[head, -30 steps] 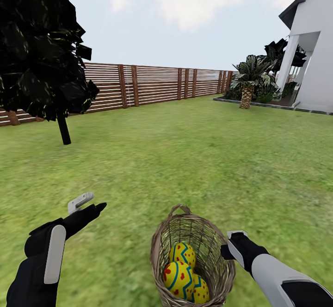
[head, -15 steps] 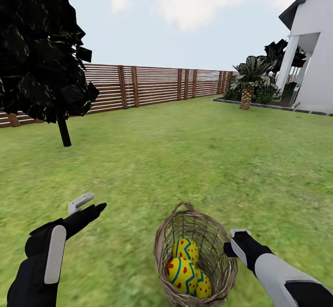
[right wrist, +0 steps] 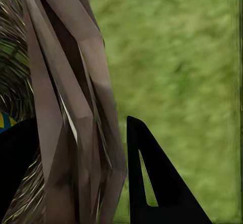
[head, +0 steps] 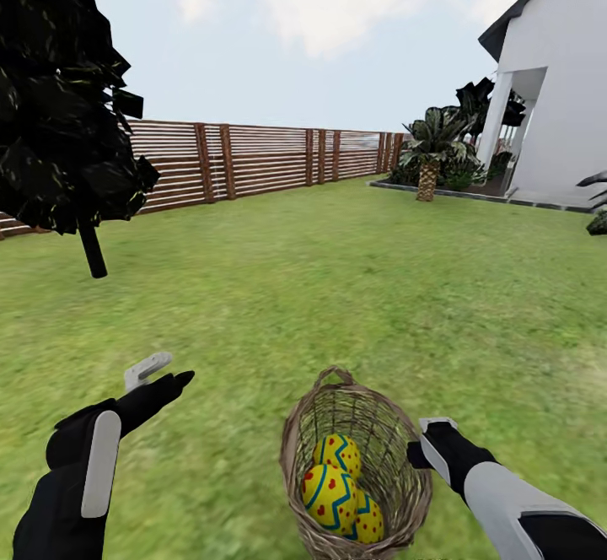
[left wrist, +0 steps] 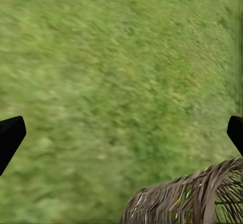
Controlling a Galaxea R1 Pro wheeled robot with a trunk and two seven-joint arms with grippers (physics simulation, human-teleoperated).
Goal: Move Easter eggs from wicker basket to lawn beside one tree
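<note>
right gripper clamped on basket rim, left gripper open and empty

from my station, the right gripper is closed on the rim of the wicker basket. in the right wrist view the woven wall sits between the two black fingers, one finger inside the basket and one outside against the grass. the basket hangs tilted, its small loop on the far rim from me, and its mouth faces me.

the three easter eggs lie inside the basket, just left of the right gripper, bunched together and touching one another. the third egg is mostly hidden behind the front one.

the left gripper is spread wide and holds nothing. in the left wrist view its fingertips stand well apart over the lawn, with the basket edge near but not touching.

beyond the left gripper stands a dark tree, with a slatted fence behind. a white house lies well beyond the right gripper.
</note>
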